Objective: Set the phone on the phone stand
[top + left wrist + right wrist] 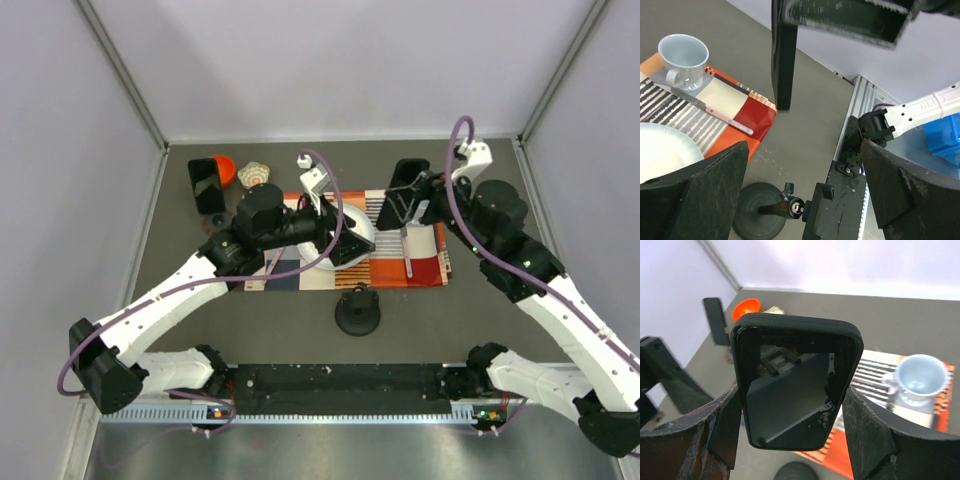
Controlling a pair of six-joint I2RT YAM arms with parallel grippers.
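Here, the right tool (792,405) is clenched on the phone (796,385), pinching its long edges and holding it upright, clear of the bench, above the far right part of the striped placemat (425,268). The left tool (802,192) stands released and empty, jaws spread wide, hovering over the middle of that placemat above a white plate (660,155). On the placemat lie a knife (722,116) and, toward its far edge, a pale cup (684,55). Just off its near edge stands a black round-based clamp post (357,312), which is not the target. The phone stand (207,185) waits well off the placemat's far left corner, beside an orange bowl (223,168), its tilted plate bare. On this showing the pickup is done and the delivery is not: the phone is lifted and secured, but hangs on the opposite side of the placemat from the stand. What remains, in all likelihood, is the carry across, perhaps with a handover to the nearer left arm, then tilting the phone to match the plate and letting go.
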